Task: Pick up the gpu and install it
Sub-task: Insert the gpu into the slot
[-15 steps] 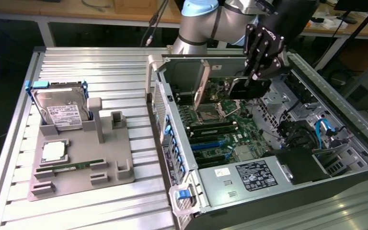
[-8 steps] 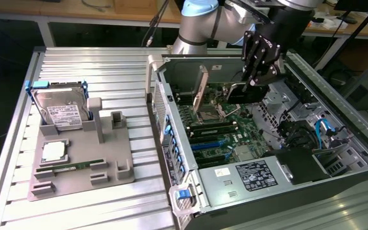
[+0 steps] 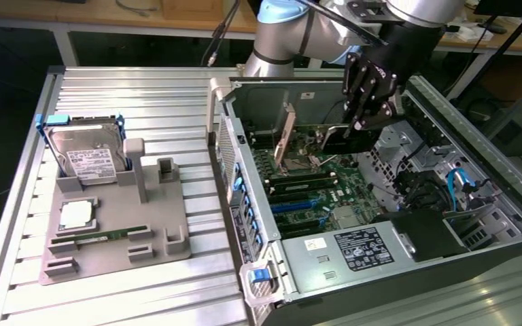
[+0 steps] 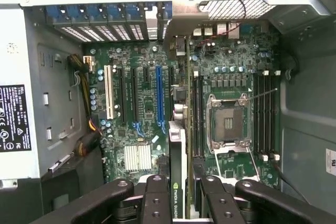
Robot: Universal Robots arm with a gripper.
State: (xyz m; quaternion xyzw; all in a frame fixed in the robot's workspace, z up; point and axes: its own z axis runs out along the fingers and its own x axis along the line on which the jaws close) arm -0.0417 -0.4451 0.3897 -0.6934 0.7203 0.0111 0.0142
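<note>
hard drive point(image 3: 84, 157) in grey holder point(image 3: 166, 224) | memory stick point(image 3: 103, 236) (standing on edge) | 1 open case point(image 3: 497, 261)

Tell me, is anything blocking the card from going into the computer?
Nothing visible does. The gripper holds the gpu on edge over the motherboard, and the long slots beside it are bare.

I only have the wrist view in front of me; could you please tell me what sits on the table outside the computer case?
Observer: A grey fixture tray lies on the table, at the exterior view's left of the computer case.
Operator: Thank you. What does it carry?
Observer: A silver hard drive stands propped at its far end.
Operator: And how does the arm come in?
Observer: The arm reaches in from beyond the case's far end, the pincer pointing down with the gpu inside the case walls.
</note>
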